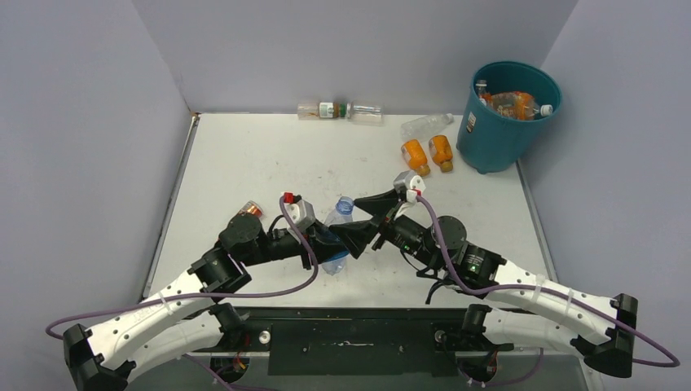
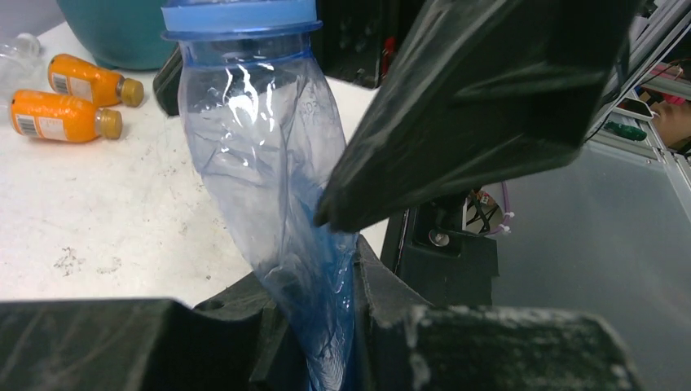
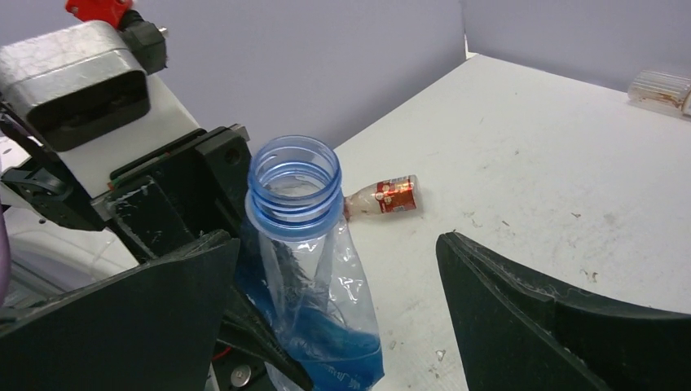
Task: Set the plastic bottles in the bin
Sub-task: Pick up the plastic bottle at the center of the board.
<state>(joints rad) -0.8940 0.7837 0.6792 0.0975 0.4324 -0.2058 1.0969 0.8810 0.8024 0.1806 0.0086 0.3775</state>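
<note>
- Left tool [image 1: 327, 244], near-centre of the worktop [image 1: 244, 155]: clenched on the crushed lower body of a blue-tinted bottle [image 1: 339, 213]. The bottle is capless, its open mouth toward 12 o'clock.
- Right tool [image 1: 359, 218], reaching in from 4 o'clock: released, jaws wide, one either side of that bottle's upper half. Cannot tell whether either finger touches it.
- Red-labelled bottle [image 1: 248, 210]: small, on its side at 9 o'clock of the held bottle, close by the left arm.
- Orange bottle [image 1: 415, 156] and second orange bottle [image 1: 441, 151]: lying side by side at 1 o'clock, just beside the bin's foot.
- Clear bottle [image 1: 425, 125]: lying just beyond the orange pair.
- Green-labelled bottle [image 1: 324, 110] and pale bottle [image 1: 366, 112]: end to end along the far wall, 12 o'clock.
- Bin [image 1: 497, 138]: upright in the far right corner, 2 o'clock, with binned bottles [image 1: 513, 104] inside.
</note>
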